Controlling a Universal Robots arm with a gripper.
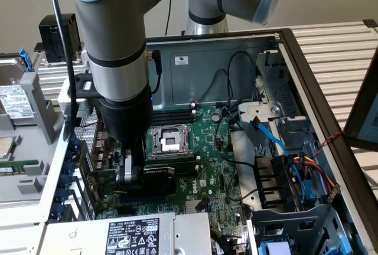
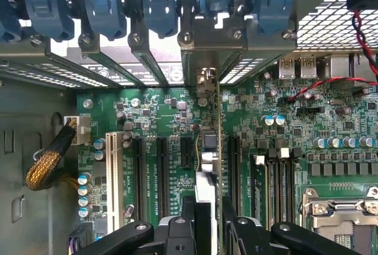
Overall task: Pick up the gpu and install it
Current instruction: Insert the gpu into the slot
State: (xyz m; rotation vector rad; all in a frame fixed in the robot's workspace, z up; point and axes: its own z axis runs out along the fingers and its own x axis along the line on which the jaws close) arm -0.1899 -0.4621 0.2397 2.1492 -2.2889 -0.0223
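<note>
bare slots (image 2: 159, 166) beside gpu (image 2: 217, 149), brackets (image 2: 147, 36) seemingly crowding ahead

Even indoor light, soft shadows, bright glare through vents

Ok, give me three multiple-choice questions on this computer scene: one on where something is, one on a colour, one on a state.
1. Where is the hand?
A. over the power supply
B. low over the motherboard, beside the CPU socket
C. outside the case
2. What colour is the motherboard?
A. red
B. blue
C. green
3. The hand is:
A. gripping the gpu
B. open and empty
C. holding a cable

Answers:
1 B, the hand is down next to the CPU socket.
2 C, the board is plainly green.
3 A, the gpu stands edge-on between its fingers.
</note>
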